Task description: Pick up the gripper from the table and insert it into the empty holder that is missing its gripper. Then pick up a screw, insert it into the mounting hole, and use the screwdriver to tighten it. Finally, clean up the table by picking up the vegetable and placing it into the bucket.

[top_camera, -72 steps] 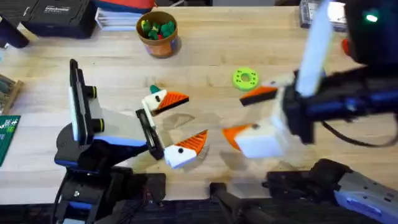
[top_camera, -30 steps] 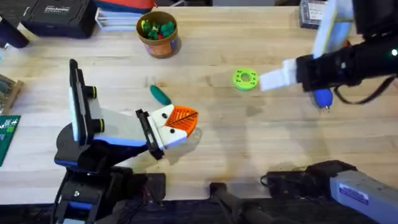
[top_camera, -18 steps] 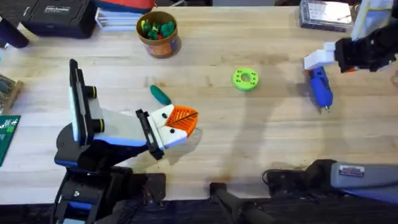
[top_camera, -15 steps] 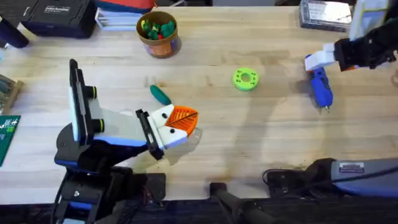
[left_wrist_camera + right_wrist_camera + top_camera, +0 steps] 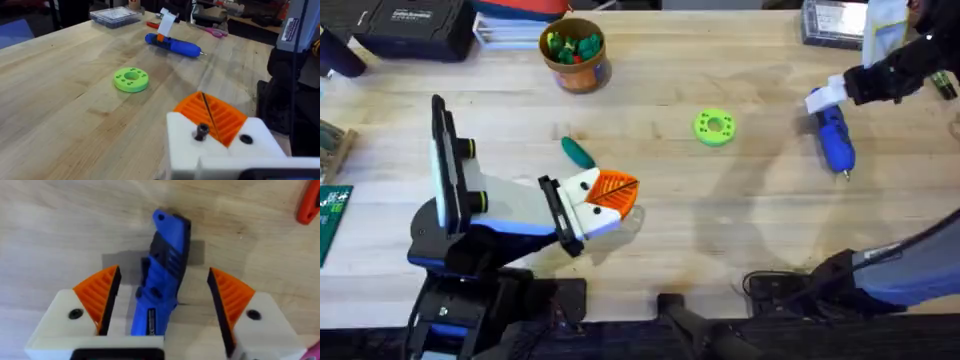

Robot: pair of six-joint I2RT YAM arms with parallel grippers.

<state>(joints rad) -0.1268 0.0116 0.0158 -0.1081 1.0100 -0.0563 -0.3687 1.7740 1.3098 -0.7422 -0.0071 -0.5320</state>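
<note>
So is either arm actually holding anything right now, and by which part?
No. The right fingers are spread either side of the blue screwdriver, not clamped on it. The left fingers are shut on nothing.

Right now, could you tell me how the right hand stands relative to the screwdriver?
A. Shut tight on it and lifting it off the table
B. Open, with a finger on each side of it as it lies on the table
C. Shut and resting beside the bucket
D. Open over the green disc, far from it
B: in the right wrist view the right hand is open, its orange pads either side of the screwdriver, which lies on the table.
</note>
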